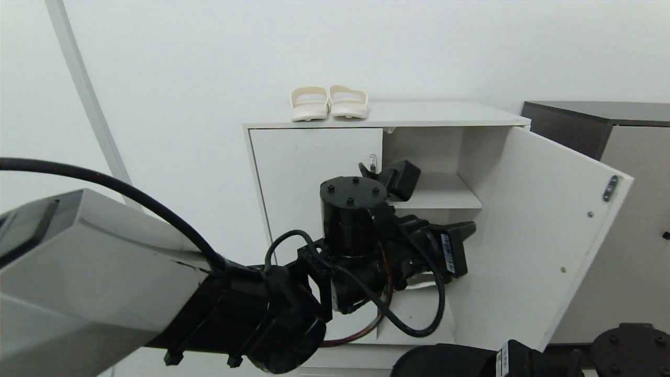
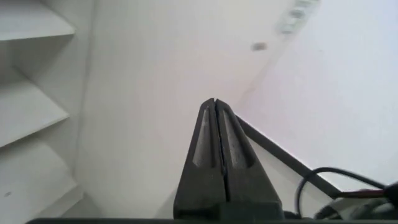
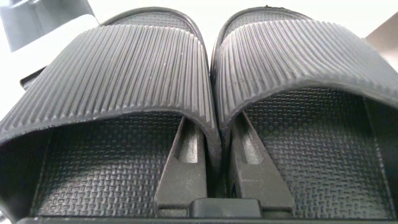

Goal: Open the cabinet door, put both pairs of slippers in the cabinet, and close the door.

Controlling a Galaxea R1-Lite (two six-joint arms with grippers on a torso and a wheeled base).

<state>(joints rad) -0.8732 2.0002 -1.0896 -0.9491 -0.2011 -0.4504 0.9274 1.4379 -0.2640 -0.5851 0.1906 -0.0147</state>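
A white cabinet stands against the wall with its right door swung open and its left door closed. A cream pair of slippers rests on the cabinet top. My left gripper is shut and empty, held in front of the open compartment and pointing at the inner face of the open door. It also shows in the head view, left gripper. My right gripper is shut on the touching inner edges of a black ribbed pair of slippers. The black slippers sit low, below the cabinet opening.
Inside the cabinet a bare shelf crosses the open side, with more shelves in the left wrist view. A dark-topped cabinet stands just right of the open door. A grey strip runs up the wall at left.
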